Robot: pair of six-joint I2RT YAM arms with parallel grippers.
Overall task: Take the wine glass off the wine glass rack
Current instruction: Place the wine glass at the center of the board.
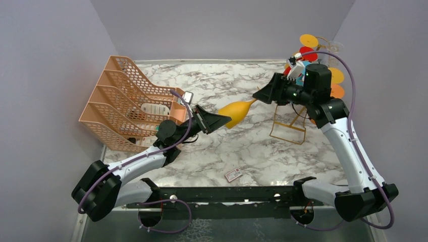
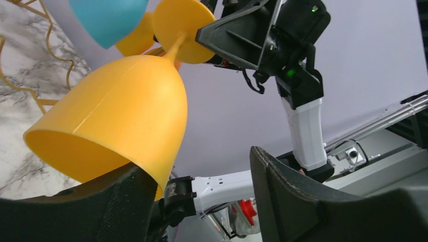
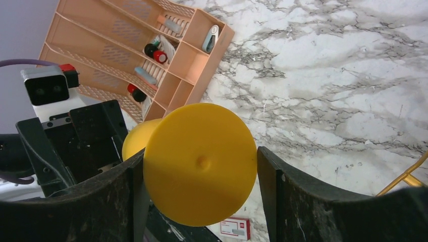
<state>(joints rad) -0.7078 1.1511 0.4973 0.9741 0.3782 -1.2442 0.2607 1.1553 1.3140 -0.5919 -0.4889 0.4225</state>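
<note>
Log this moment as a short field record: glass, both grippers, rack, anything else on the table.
glass: yellow wine glass, sideways in the air between the arms, clear of the wine glass rack
right gripper: shut on its foot
left gripper: open around the bowl, one finger touching it
rack: gold wire, far right, other coloured glasses hanging on it
also: peach mesh file organizer, far left; red-and-white card near the front

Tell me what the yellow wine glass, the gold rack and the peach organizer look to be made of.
The yellow wine glass: likely plastic; opaque, matte, uniform colour, moulding dimple under the foot.
The gold rack: probably metal wire, thin, with a shiny gold finish.
The peach organizer: apparently moulded plastic; matte, perforated mesh walls.
</note>
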